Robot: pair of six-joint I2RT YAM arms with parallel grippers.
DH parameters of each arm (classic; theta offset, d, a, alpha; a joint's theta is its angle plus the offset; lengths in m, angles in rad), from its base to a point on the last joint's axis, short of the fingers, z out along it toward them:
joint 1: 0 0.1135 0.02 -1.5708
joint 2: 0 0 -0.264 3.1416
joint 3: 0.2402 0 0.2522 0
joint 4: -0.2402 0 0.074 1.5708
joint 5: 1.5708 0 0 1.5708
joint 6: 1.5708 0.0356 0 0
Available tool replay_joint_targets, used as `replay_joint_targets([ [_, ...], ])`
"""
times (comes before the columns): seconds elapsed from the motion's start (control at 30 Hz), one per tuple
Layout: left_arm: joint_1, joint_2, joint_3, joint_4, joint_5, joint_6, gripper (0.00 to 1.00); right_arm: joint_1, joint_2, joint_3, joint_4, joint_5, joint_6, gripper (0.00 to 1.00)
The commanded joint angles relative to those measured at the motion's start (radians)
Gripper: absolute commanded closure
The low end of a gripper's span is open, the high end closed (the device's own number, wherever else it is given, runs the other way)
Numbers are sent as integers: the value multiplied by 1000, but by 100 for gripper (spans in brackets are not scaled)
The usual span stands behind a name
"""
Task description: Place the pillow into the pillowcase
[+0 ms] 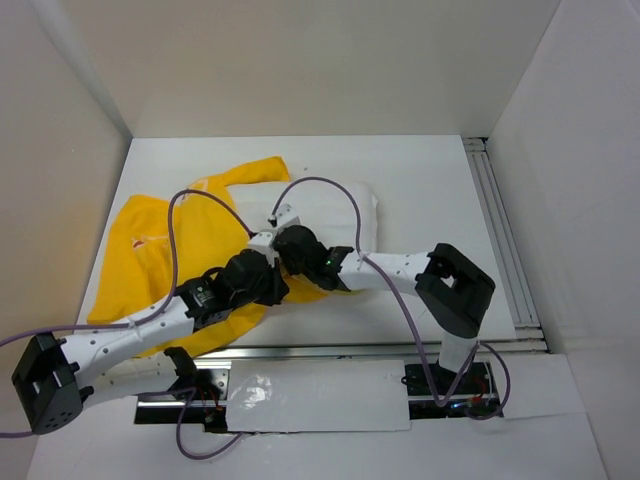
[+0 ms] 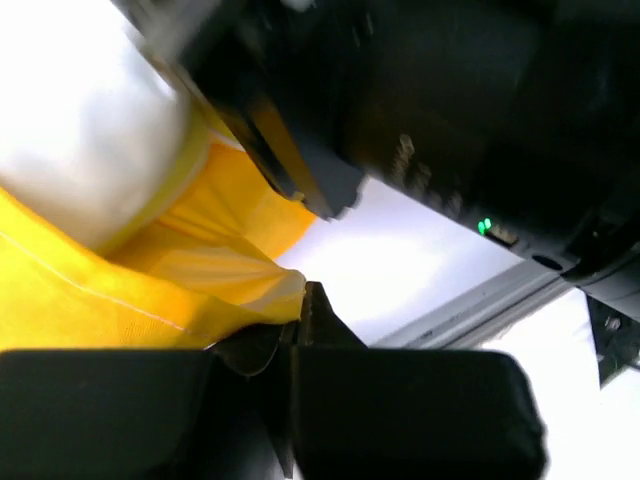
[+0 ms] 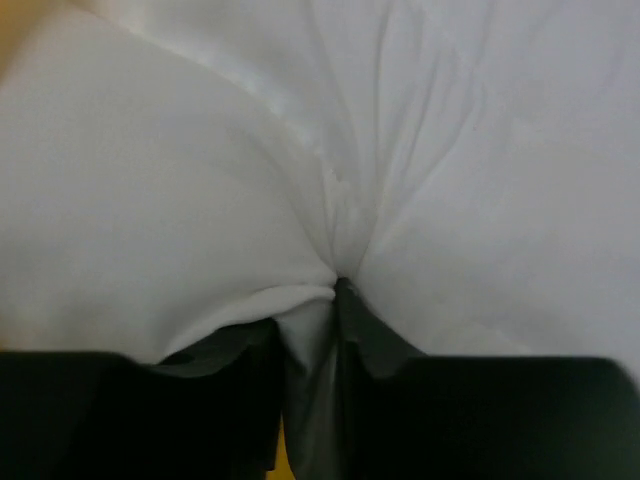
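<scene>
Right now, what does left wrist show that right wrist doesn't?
Left wrist only: left pincer pinching the yellow pillowcase, the right arm with its green light, bare table.
Right wrist only: right pincer nipping a fold of the pillow, creases fanning out from the tips.
Both: the white pillow.
</scene>
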Motion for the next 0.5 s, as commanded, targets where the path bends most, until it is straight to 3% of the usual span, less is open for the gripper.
replay_joint_targets([
  [0.0,-42,17,114,21,143,-42,90,-5,-50,-79,-19,-70,45,62],
  [0.03,-42,31,114,7,143,-42,82,-5,-105,-111,-19,-84,45,56],
  [0.07,-42,31,132,-10,143,-42,70,-5,-133,-125,-8,-98,45,42],
  [0.13,-42,53,178,-79,119,-42,59,-5,-188,-134,-8,-98,33,33],
  [0.17,-42,53,227,-116,98,-42,55,-5,-237,-134,-19,-98,22,20],
  [0.2,-42,63,252,-151,52,-42,47,-5,-259,-134,-31,-98,-2,14],
  [0.3,-42,97,367,-297,-34,-51,32,-20,-340,-123,-66,-98,-27,10],
  [0.33,-42,112,401,-335,-104,-60,18,-37,-356,-113,-82,-98,-27,8],
  [0.4,-31,189,517,-447,-216,-78,0,-65,-396,-100,-97,-112,-27,7],
  [0.47,32,259,609,-559,-254,-101,0,-114,-415,-90,-106,-128,-18,0],
])
